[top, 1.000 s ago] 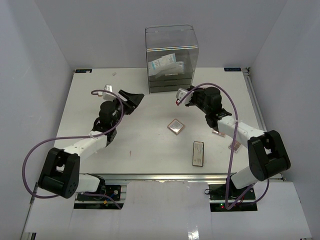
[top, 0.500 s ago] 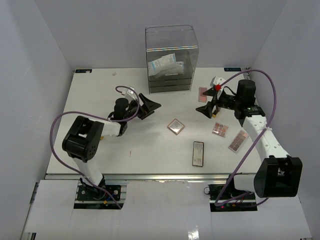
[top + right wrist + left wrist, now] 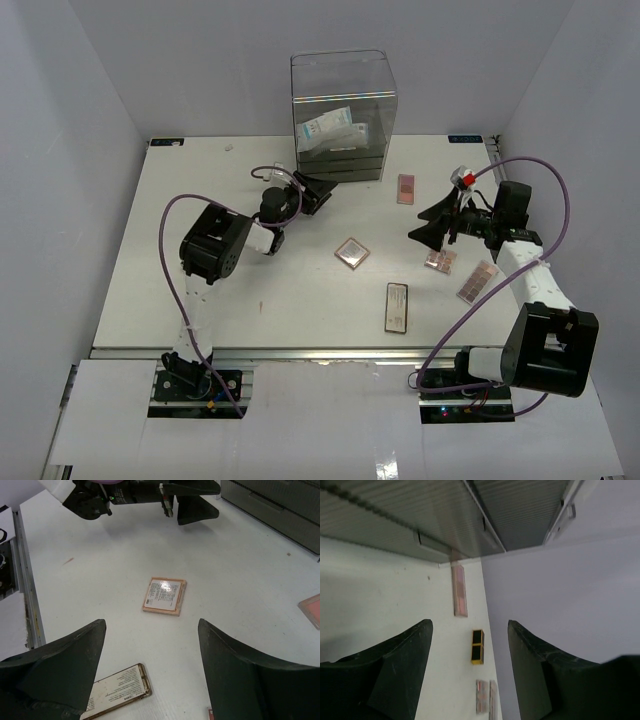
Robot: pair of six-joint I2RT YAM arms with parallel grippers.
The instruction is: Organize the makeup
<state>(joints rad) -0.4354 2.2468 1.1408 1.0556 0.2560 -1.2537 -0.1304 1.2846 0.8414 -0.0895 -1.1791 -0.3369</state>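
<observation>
The makeup lies on the white table [image 3: 200,200]: a pink palette [image 3: 406,188], a square palette [image 3: 352,252], a black rectangular compact [image 3: 397,306], a small palette [image 3: 441,261] and a long palette [image 3: 477,281]. A white-blue sachet [image 3: 330,127] lies inside the clear drawer box [image 3: 375,80]. My left gripper [image 3: 322,195] is open and empty at the box's front left corner. My right gripper [image 3: 425,225] is open and empty above the table, right of the square palette [image 3: 165,596]; the compact [image 3: 117,690] lies below its left finger.
The left wrist view looks between open fingertips [image 3: 422,635] along the drawer fronts [image 3: 435,545] to the pink palette [image 3: 460,590], a small black-and-yellow item [image 3: 477,646] and two palettes [image 3: 486,696]. White walls enclose the table on three sides.
</observation>
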